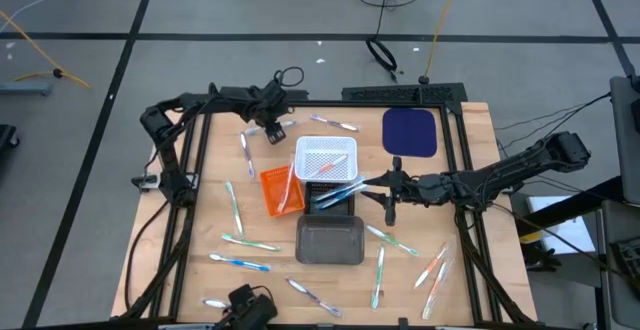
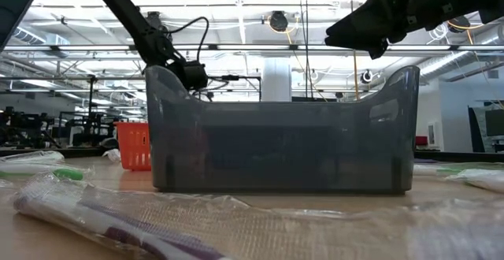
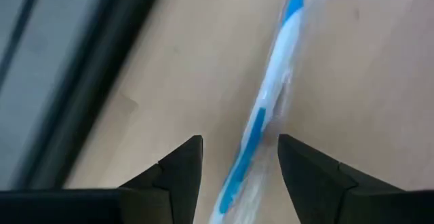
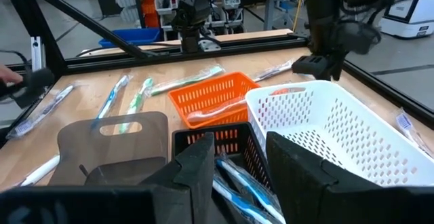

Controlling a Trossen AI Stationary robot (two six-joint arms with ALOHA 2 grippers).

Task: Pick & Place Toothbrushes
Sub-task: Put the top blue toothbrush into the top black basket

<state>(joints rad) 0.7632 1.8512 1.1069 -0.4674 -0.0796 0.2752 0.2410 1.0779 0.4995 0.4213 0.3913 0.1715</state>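
1. Nearest my low camera lies a wrapped toothbrush in crinkled clear plastic, and right behind it the grey tub blocks most of the table from that view.
2. From above, I see that grey tub near the table's front, with an orange basket, a white basket and a black basket crowded together just behind it.
3. My left gripper is at the back left of the table, fingers about half open and holding nothing, with a blue-and-white toothbrush lying on the wood between them.
4. My right gripper hangs just beside the black basket, which already has blue toothbrushes in it. Its fingers stand partly apart; I see nothing gripped between them.
5. More toothbrushes lie scattered over the front and sides of the table, and a dark blue mat sits at the back right.
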